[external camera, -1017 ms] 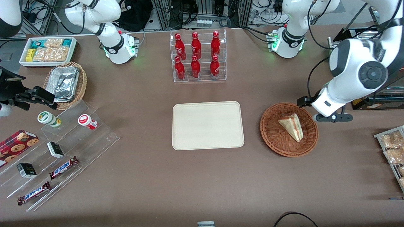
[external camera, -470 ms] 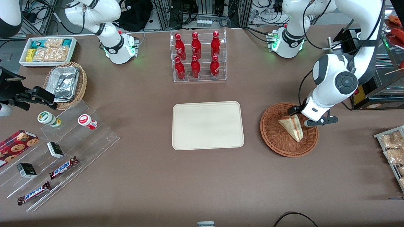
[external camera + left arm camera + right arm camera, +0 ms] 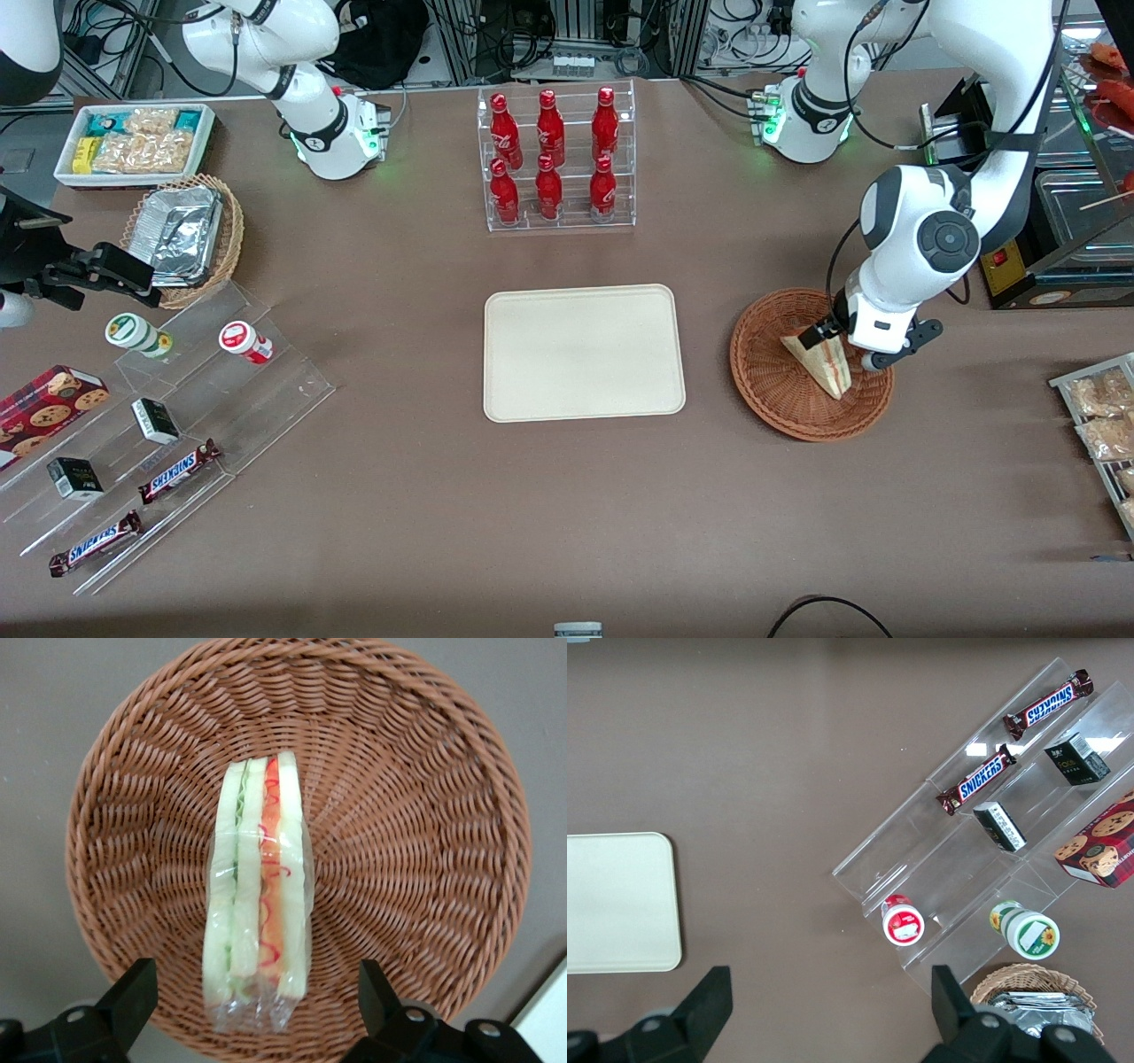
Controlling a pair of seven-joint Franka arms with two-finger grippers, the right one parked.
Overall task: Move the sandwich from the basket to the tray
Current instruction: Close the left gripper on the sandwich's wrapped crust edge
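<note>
The sandwich (image 3: 826, 365), a wrapped pale bread wedge with red and green filling, lies in the round reddish-brown wicker basket (image 3: 771, 381). In the left wrist view the sandwich (image 3: 257, 895) stands on edge in the basket (image 3: 425, 842). My left gripper (image 3: 842, 347) hovers just above the sandwich, open, its two fingers (image 3: 133, 997) standing wide on either side of the sandwich's wrapped end without touching it. The cream-beige tray (image 3: 584, 352) lies bare at the table's middle, beside the basket.
A clear rack of red bottles (image 3: 555, 159) stands farther from the front camera than the tray. A wire rack of snack packs (image 3: 1101, 425) is at the working arm's end. A clear stepped stand with bars and cups (image 3: 159, 425) lies toward the parked arm's end.
My left arm has come down over the sandwich. The sandwich has not moved.
</note>
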